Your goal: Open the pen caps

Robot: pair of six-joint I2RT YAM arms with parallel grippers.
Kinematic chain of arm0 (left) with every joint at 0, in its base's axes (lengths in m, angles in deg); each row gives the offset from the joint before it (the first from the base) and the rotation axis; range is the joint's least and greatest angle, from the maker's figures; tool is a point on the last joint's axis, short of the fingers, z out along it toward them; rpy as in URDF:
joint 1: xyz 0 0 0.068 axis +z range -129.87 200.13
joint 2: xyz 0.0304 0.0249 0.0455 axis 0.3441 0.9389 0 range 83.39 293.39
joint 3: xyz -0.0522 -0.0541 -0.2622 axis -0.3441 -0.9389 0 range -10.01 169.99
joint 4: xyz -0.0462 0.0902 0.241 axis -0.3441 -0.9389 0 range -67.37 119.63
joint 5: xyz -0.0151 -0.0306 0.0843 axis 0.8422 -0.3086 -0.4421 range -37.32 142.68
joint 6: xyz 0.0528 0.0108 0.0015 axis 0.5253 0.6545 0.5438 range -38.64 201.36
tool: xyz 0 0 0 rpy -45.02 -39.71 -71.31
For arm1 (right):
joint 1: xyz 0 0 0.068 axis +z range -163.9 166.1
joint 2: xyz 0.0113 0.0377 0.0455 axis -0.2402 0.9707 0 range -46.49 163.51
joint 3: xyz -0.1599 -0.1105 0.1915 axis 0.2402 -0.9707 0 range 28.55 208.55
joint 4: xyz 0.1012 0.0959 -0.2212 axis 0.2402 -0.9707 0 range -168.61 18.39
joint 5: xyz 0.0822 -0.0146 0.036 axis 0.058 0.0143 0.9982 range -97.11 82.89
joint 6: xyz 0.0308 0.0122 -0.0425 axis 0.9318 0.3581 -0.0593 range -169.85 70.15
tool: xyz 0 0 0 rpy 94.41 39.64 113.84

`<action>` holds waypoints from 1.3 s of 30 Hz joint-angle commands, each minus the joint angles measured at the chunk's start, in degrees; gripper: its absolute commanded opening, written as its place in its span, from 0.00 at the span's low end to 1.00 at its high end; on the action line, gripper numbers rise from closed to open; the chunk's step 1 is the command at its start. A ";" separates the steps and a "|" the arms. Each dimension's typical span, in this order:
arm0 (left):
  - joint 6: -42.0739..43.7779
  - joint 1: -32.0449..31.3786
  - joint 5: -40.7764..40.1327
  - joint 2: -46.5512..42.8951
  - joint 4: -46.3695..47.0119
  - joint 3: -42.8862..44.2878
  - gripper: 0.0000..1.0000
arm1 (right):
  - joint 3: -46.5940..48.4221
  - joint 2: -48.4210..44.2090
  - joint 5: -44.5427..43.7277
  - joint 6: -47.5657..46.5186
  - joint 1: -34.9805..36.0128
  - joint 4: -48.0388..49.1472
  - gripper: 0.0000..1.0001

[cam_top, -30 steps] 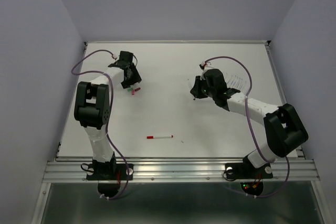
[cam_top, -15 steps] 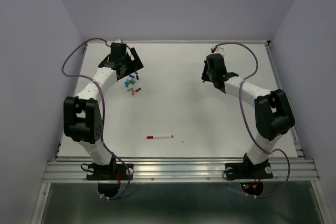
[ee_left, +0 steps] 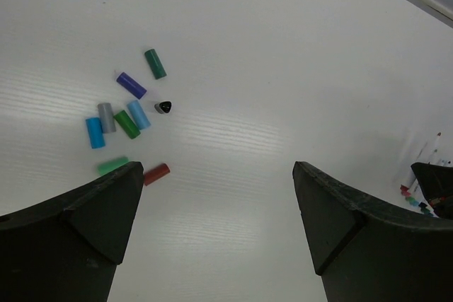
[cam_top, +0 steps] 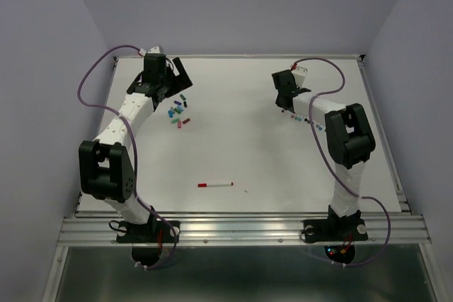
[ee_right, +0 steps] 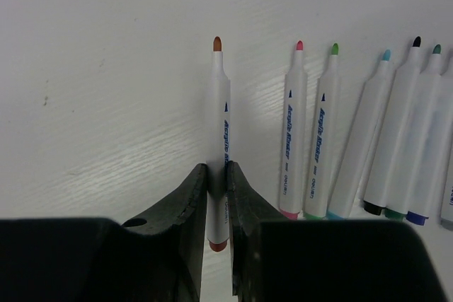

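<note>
The right gripper [ee_right: 217, 172] pinches a thin white uncapped marker pen [ee_right: 218, 104] by its barrel, tip pointing away, parallel to the bare pens [ee_right: 294, 125] just beside it; the left gripper [ee_left: 216, 175] gapes empty over loose coloured plastic caps [ee_left: 127, 124]; one red-capped white pen [cam_top: 215, 184] lies crosswise toward the white table [cam_top: 283, 167]'s near edge, cap toward the left arm [cam_top: 127, 114].

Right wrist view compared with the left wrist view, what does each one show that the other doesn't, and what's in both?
Only the right wrist: the right gripper shut on a brown-tipped uncapped pen. Only the left wrist: loose pen caps clustered on the table, framed by the open left gripper. Both: the white table and the row of uncapped pens, close up in the right wrist view, tiny at the left wrist view's right edge.
</note>
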 commanded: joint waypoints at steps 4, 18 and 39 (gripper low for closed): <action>1.16 -0.04 0.57 -0.62 1.37 -1.72 0.99 | 2.83 2.16 -3.17 1.62 -2.52 -1.38 0.05; 0.28 0.13 -0.48 -2.03 1.54 -3.03 0.99 | 4.15 4.09 -0.26 1.01 -3.75 -2.17 0.20; -0.51 0.13 0.39 -3.61 1.98 -4.09 0.99 | 5.31 -5.74 7.80 -9.86 -3.75 -2.00 1.00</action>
